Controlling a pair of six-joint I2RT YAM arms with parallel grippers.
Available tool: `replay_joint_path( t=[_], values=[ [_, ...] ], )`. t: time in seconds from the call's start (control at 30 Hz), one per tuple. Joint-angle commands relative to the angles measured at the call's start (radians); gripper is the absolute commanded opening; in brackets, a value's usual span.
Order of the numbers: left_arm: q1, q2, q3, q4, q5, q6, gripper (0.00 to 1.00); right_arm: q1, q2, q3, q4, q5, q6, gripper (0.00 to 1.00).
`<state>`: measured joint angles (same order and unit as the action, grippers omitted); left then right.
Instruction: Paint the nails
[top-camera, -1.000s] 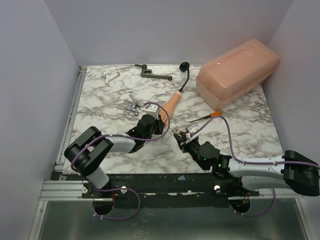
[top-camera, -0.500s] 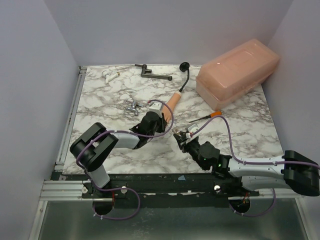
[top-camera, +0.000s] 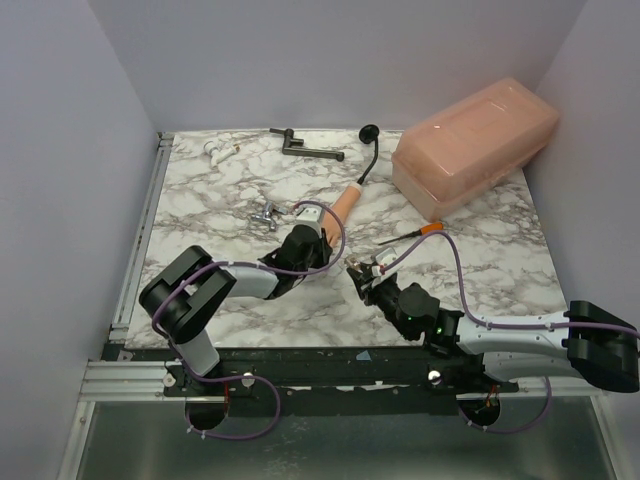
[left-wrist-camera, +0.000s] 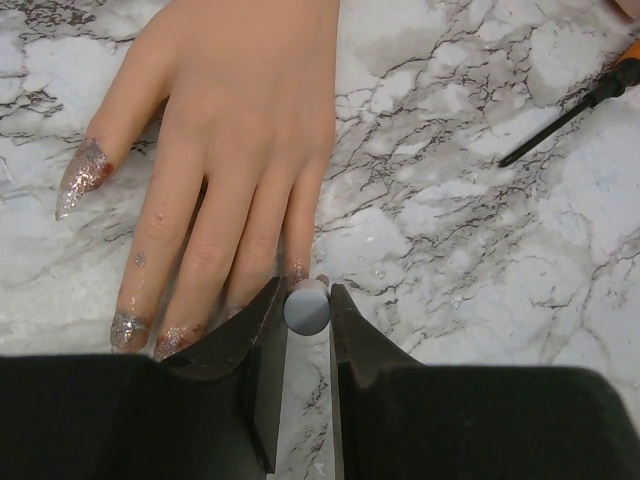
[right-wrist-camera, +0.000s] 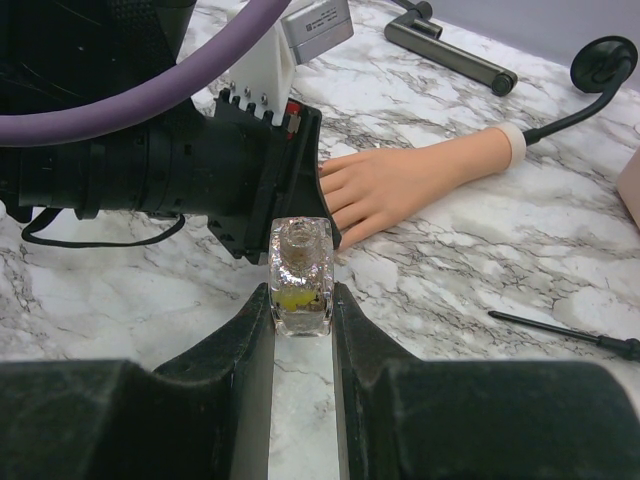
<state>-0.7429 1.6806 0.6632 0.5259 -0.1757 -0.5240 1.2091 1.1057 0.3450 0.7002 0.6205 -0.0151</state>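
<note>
A peach mannequin hand (left-wrist-camera: 235, 130) lies flat on the marble top, fingers towards my left gripper; its nails (left-wrist-camera: 85, 170) carry glittery red-tinged polish. It also shows in the top view (top-camera: 343, 205) and the right wrist view (right-wrist-camera: 400, 180). My left gripper (left-wrist-camera: 306, 308) is shut on a round grey brush cap (left-wrist-camera: 306, 309), held right at the tip of one finger. My right gripper (right-wrist-camera: 302, 285) is shut on a small clear glittery polish bottle (right-wrist-camera: 301, 268), open at the top, just right of the left gripper.
A large pinkish translucent box (top-camera: 475, 140) stands at the back right. A thin black tool with an orange handle (top-camera: 412, 234) lies right of the hand. A dark metal bar (top-camera: 305, 148), a small metal piece (top-camera: 263, 215) and a white item (top-camera: 218, 150) lie at the back left.
My left gripper has barely moved. The right arm and the bottle have not moved.
</note>
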Motion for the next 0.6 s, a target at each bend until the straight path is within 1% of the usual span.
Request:
replay_joint_path(
  t=[0.0, 0.13, 0.23, 0.37, 0.57],
  values=[
    [-0.006, -0.037, -0.032, -0.009, -0.036, -0.011, 0.0, -0.003, 0.005, 0.03, 0.002, 0.032, 0.012, 0.01],
    [-0.006, -0.057, -0.054, 0.017, -0.041, -0.013, 0.0, -0.002, 0.006, 0.031, 0.002, 0.032, 0.013, 0.01],
    [-0.006, -0.083, -0.089, 0.072, -0.037, -0.005, 0.0, -0.003, 0.008, 0.032, 0.001, 0.031, 0.012, 0.01],
    [-0.012, -0.125, -0.134, 0.136, -0.052, 0.025, 0.0, -0.003, 0.009, 0.034, -0.001, 0.032, 0.013, 0.01],
    [-0.025, -0.138, -0.146, 0.193, -0.07, 0.073, 0.0, -0.003, 0.006, 0.034, -0.002, 0.031, 0.012, 0.01]
  ],
)
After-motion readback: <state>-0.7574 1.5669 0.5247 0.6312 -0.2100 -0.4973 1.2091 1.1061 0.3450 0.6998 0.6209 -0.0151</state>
